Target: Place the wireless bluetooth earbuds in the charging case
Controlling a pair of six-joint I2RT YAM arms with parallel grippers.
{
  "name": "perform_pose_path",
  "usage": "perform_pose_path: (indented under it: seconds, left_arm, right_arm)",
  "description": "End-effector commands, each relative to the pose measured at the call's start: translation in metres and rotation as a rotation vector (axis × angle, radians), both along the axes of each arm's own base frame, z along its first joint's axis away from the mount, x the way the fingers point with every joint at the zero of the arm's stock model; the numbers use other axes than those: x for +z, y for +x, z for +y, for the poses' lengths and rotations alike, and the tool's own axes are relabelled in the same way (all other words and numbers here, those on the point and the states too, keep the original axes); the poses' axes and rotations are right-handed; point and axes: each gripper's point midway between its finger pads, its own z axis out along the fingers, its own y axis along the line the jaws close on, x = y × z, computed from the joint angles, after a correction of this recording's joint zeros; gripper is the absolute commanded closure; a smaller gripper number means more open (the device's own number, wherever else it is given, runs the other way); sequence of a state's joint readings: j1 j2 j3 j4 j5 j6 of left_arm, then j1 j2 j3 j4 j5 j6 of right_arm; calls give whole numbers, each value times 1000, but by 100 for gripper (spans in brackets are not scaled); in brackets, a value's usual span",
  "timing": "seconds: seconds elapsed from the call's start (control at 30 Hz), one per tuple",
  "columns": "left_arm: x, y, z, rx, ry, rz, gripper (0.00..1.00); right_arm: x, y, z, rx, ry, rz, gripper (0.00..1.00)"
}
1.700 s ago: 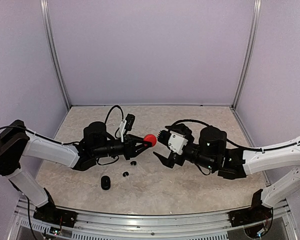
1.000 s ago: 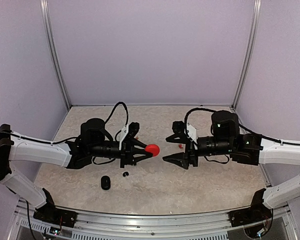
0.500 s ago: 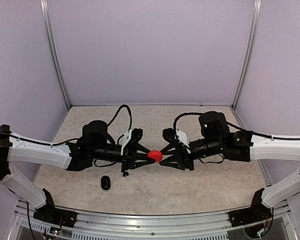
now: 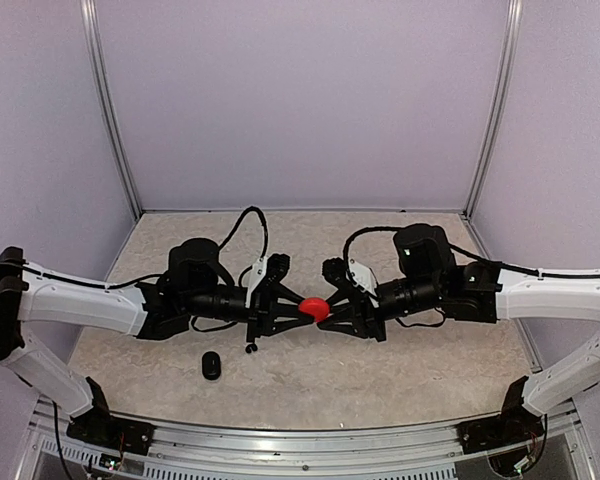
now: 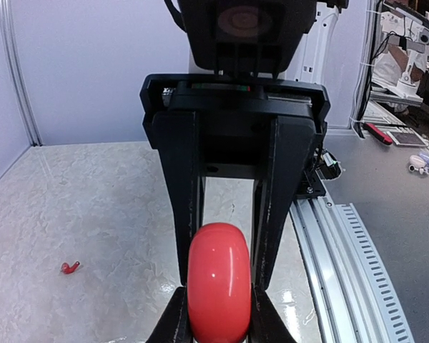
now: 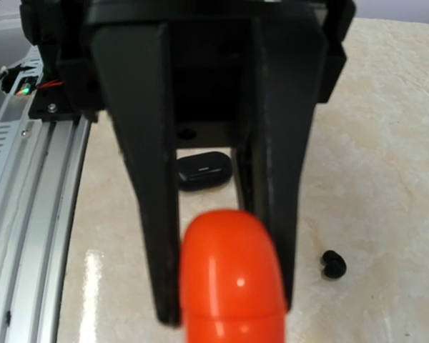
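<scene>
A red charging case (image 4: 313, 309) hangs above the table middle, held from both sides. My left gripper (image 4: 300, 310) is shut on its near end (image 5: 218, 286). My right gripper (image 4: 327, 309) faces it, and its fingers (image 5: 272, 207) press the case's far end from both sides. In the right wrist view the case (image 6: 232, 279) fills the bottom and hides my own fingertips. The left fingers (image 6: 146, 179) flank it. One red earbud (image 5: 69, 267) lies on the table. A black earbud (image 6: 334, 264) lies under the grippers, small and dark (image 4: 249, 348) in the top view.
A shut black case (image 4: 211, 365) lies near the front left, also under the grippers in the right wrist view (image 6: 204, 170). The metal rail (image 4: 300, 440) runs along the near edge. Purple walls close in the back and both sides.
My right gripper has swung left to meet the red case and closed its wide-open fingers onto it. The left gripper kept its hold and edged slightly right.
</scene>
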State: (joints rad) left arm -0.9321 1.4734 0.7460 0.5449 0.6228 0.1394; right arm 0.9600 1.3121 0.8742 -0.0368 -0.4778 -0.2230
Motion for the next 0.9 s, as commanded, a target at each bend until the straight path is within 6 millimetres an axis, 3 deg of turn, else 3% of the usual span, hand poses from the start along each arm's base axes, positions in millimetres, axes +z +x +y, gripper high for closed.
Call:
perform_pose_path:
  seconds: [0.0,0.17,0.23,0.37,0.57,0.87]
  left_arm:
    - [10,0,-7,-14,-24,-12,90]
    - [8,1,-8,-14,-15,-14,90]
    - [7,1,-9,-14,-11,-15,90]
    - [5,2,-8,-5,-8,-17,83]
    - [8,4,-4,18,-18,-10,65]
    - [14,3,-2,24,-37,-19,65]
  right_arm:
    - [10,-2,4,17,15,-22,68]
    - [11,-4,4,22,17,-24,67]
    - [12,-3,4,19,17,-24,71]
    - [12,-2,3,9,17,-29,80]
    - [20,-3,-1,-9,53,-43,84]
    - [13,-4,-7,-25,44,-32,85]
